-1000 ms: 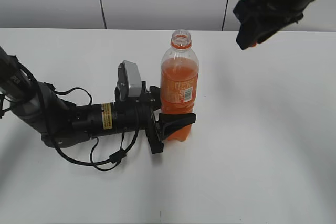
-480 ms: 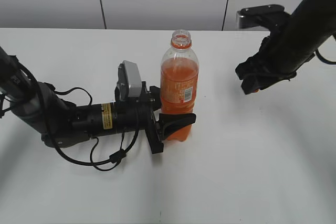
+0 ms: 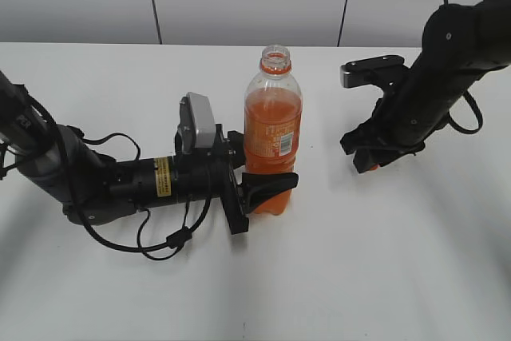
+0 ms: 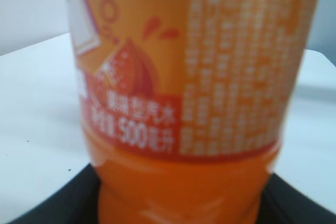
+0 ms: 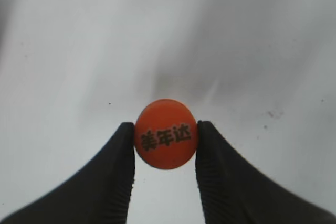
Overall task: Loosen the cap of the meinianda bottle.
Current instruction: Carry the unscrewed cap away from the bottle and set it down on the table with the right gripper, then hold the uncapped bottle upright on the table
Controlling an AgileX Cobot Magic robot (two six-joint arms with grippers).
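1. The meinianda bottle (image 3: 272, 133) stands upright near the middle of the white table (image 3: 399, 261), and its mouth is open: no cap sits on the neck.
2. The left pincer (image 3: 259, 173) lies low on the table and is pinching the lower part of the bottle, one finger on each side. In the left wrist view the orange label fills the picture and the dark fingers (image 4: 47, 205) show at the bottom corners.
3. The right pincer (image 5: 165, 145) is pinching the cap (image 5: 166, 134) by its sides between two black fingers, with the dark printed mark on top facing the camera.
4. In the exterior view this right pincer (image 3: 366, 157) is low over the table, well apart from the bottle, to its right.
5. To my judgement the loosening is already done, and more: the cap is fully off. What seems left is only to put the cap down and let go of the bottle.
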